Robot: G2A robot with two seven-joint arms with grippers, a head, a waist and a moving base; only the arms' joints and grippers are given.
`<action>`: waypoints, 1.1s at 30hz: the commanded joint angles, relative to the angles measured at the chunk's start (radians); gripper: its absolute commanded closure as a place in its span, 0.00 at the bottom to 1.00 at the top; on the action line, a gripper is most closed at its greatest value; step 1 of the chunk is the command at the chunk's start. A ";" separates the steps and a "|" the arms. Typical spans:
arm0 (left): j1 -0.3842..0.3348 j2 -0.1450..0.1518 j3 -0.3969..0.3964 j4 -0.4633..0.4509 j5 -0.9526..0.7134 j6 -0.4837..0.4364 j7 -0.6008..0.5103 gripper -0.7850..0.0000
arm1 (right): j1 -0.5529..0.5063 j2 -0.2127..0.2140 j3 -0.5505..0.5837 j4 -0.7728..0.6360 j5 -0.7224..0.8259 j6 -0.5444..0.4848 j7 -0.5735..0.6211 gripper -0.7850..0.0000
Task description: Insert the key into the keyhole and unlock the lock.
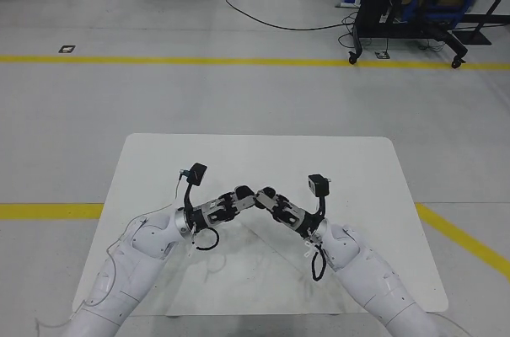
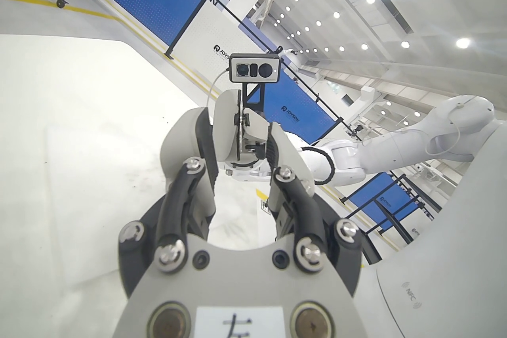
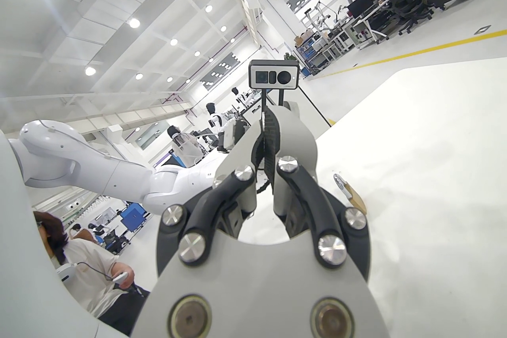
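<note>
Lock (image 3: 349,193), brass with a silver shackle, lies on the white table (image 1: 339,160). Over the table's middle, the left gripper (image 2: 237,131) is partly open, its fingers either side of the right gripper (image 3: 270,115). That one's pads are pressed together; whether they pinch anything cannot be told. The lock lies just beside it.
</note>
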 commanded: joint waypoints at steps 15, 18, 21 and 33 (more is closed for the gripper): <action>0.010 0.004 -0.026 -0.008 0.045 -0.003 0.071 1.00 | -0.003 -0.004 0.007 0.014 0.012 -0.001 0.005 0.00; 0.020 0.004 -0.050 -0.005 0.052 0.005 0.136 1.00 | -0.003 -0.004 0.007 0.014 0.012 -0.001 0.005 0.00; 0.020 0.004 -0.050 -0.005 0.052 0.005 0.136 1.00 | -0.003 -0.004 0.007 0.014 0.012 -0.001 0.005 0.00; 0.043 0.019 -0.037 -0.052 0.073 0.083 -0.023 1.00 | 0.038 0.071 0.101 0.032 0.076 0.037 0.478 0.00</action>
